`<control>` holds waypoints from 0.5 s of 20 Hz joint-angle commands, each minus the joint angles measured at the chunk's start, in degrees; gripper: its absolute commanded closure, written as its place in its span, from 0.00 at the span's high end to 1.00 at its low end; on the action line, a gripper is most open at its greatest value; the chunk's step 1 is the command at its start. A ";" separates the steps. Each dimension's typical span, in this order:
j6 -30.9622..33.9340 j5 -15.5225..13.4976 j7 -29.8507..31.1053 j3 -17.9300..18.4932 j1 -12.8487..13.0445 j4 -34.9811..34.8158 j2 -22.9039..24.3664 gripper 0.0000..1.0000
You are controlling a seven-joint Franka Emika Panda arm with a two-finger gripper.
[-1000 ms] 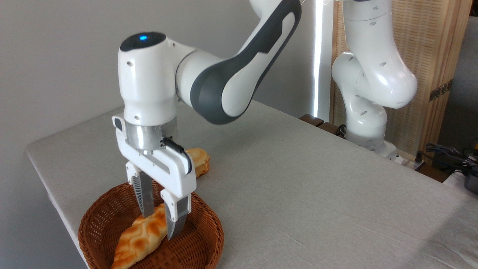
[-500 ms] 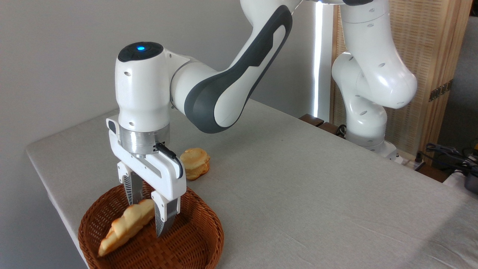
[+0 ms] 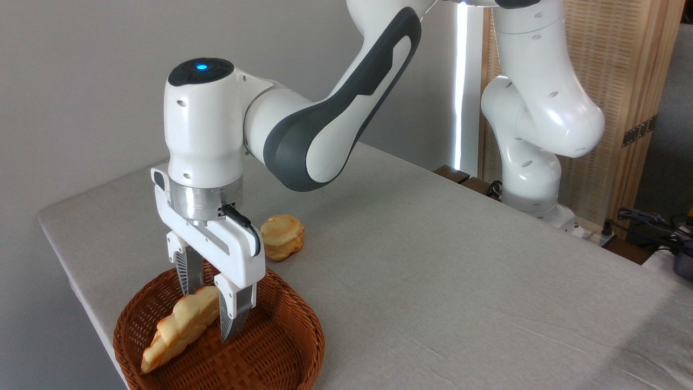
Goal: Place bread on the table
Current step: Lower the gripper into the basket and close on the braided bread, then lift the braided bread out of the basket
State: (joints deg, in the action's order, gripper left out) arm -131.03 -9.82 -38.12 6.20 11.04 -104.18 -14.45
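The bread (image 3: 176, 328), a long braided golden loaf, lies tilted in the round brown wicker basket (image 3: 281, 346), its upper right end between my gripper's fingers. The gripper is open around that end, and the loaf's lower tip points down to the left, near the basket's floor. Whether that tip touches the weave I cannot tell. The light grey table (image 3: 433, 271) spreads out to the right and behind.
A small round stacked bun (image 3: 281, 237) lies on the table just behind the basket. The arm's white base (image 3: 533, 179) stands at the table's far right edge. The table's left edge runs close to the basket.
The gripper moved down a little around the loaf's upper end, shifting slightly left. The loaf turned onto its side and now lies tilted.
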 commanded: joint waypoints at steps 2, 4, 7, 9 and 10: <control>-0.81 -0.55 -0.55 0.05 0.21 0.82 -0.66 0.42; -0.81 -0.64 -0.55 0.05 0.21 0.82 -0.66 0.25; -0.81 -0.64 -0.47 0.05 0.21 0.82 -0.57 0.19; -0.81 -0.64 -0.47 0.05 0.21 0.82 -0.49 0.19; -0.81 -0.64 -0.47 0.05 0.21 0.82 -0.49 0.19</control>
State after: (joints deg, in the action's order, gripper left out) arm -131.03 -9.82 -38.13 6.05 11.16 -104.00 -14.45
